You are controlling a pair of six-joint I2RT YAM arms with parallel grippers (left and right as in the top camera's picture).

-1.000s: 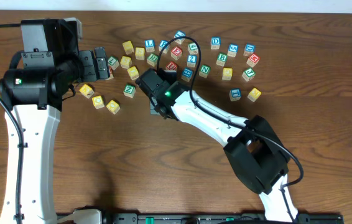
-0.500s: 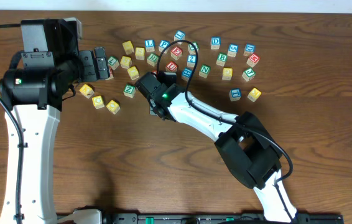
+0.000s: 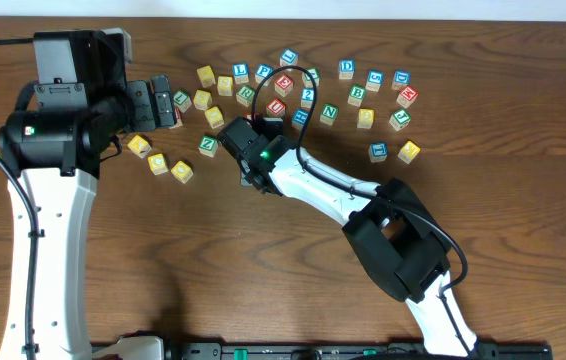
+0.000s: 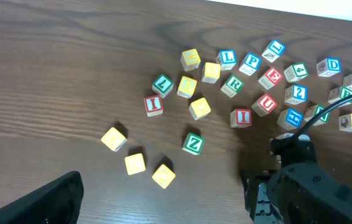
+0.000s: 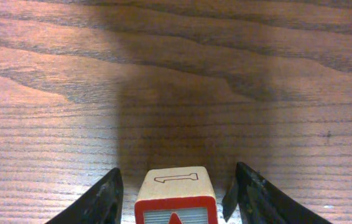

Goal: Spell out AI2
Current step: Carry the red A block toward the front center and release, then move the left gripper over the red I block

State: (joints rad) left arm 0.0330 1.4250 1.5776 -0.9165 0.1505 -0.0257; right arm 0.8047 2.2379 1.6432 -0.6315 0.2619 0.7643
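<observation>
The right gripper [image 5: 177,177] is down at the table [image 3: 163,290]. Its jaws are parted just wider than a red-framed block [image 5: 176,190] that sits between them, with a thin gap on either side. The top face of that block carries an outlined mark lying sideways, a 1 or an I. On the face toward the camera only a green pointed tip shows, too cut off to read. From overhead the arm's wrist covers this block, just below the main scatter of letter blocks.

The left gripper [image 3: 167,102] is held above the table at the left edge of the scatter, jaws standing wide apart.

Looking down from the left wrist, the blue 2 block [image 4: 295,93] lies in the thick of the cluster, just beside a red U block [image 4: 265,102] and below a red E block [image 4: 269,76]. A red I block [image 4: 153,104] sits toward the left, and a second red I block [image 4: 240,117] is near the U. Other letters read clearly: a blue L block [image 4: 226,59], a blue P block [image 4: 249,62], a green R block [image 4: 232,84] and a blue D block [image 4: 331,65]. A green Z block [image 4: 193,143] stands apart lower down. Which block bears the A I cannot tell.
</observation>
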